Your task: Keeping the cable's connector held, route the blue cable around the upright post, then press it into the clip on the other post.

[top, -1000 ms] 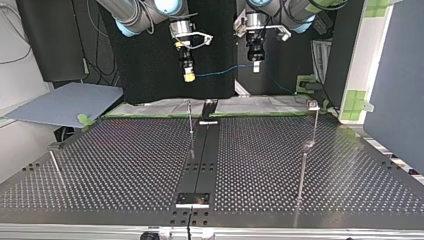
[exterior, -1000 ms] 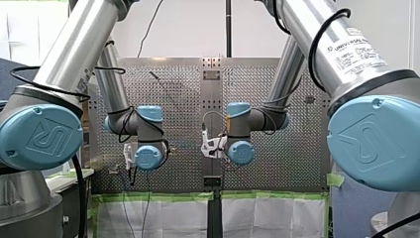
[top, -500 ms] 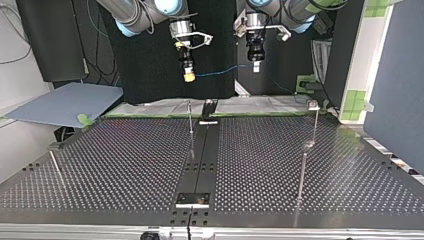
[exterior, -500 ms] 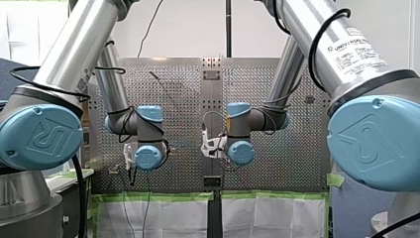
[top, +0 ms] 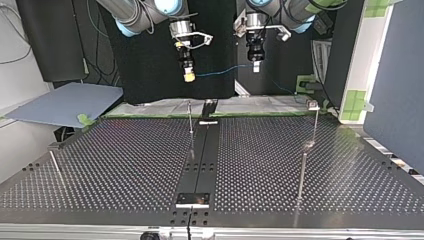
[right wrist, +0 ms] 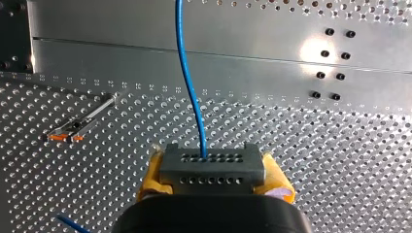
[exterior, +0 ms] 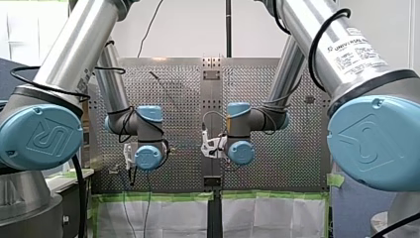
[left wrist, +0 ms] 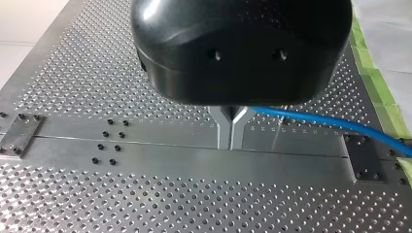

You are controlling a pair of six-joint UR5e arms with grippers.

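Right claw [top: 189,76] pinches the grey connector [right wrist: 212,166]; left claw [left wrist: 232,128], fingers pressed together, grips the blue cable [top: 220,72] strung between them high above the counter [top: 125,165]; its posts [top: 190,120] stand untouched, so routing and clipping apparently remain

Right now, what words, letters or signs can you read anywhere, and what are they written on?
"UNIVERSAL": white label on my right arm; the smaller print beneath is too blurred to read.
"UR" logo: embossed on the big blue joint cap of my left arm and the one of my right arm.
Nothing readable in the top or wrist views.
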